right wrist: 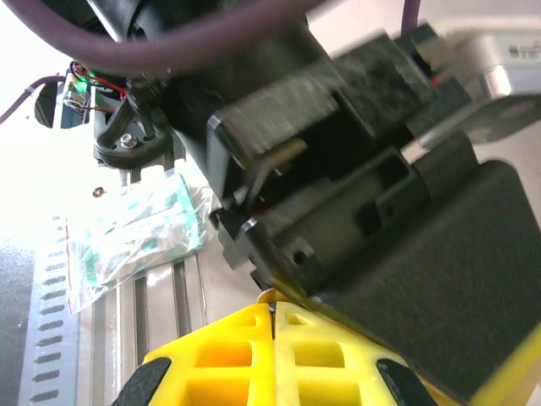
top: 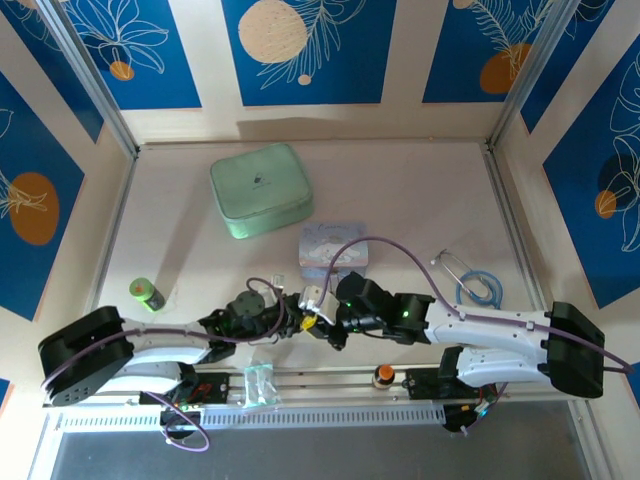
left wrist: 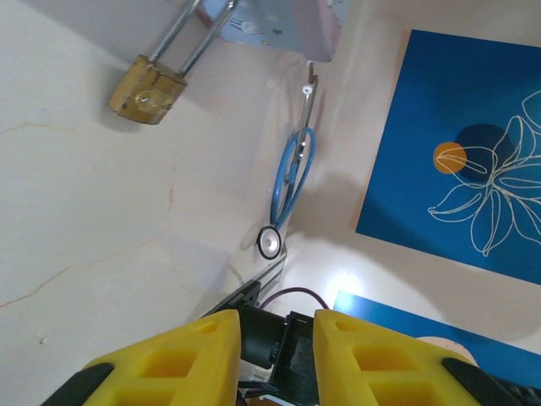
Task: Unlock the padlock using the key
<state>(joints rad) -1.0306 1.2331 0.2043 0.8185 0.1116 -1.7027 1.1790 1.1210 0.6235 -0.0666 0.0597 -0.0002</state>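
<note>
Left gripper: the yellow two-finger left gripper (left wrist: pixel 277 326) has its jaws a narrow way apart, with a clear gap between them. Nothing is seen clamped there. Through the gap show black parts of the other arm.
Left gripper contact: its fingers (left wrist: pixel 199 355) touch neither the padlock nor the tabletop in the left wrist view.
Right gripper: the yellow two-finger right gripper (right wrist: pixel 272 311) has its jaws pressed together with no gap. Whether something thin is pinched between them cannot be told.
Right gripper surroundings: its tips point at the black body of the left arm (right wrist: pixel 338 194), which is very near.
Meeting point: from above, the two grippers come together at the near middle of the table, in front of the tin.
Padlock: the tiny brass-coloured padlock with a thin silver shackle (left wrist: pixel 145 91) lies on the pale tabletop (left wrist: pixel 84 220), ahead of the left gripper and apart from it. Its shackle runs towards the pale blue cartoon tin (left wrist: pixel 279 21) just beside it.
Stethoscope: the blue-tubed stethoscope with a silver chest piece (left wrist: pixel 292 173) lies by the right wall, well apart from the padlock.
Plastic bag: a clear zip bag (right wrist: pixel 127 237) rests on the near rail (right wrist: pixel 161 296).
</note>
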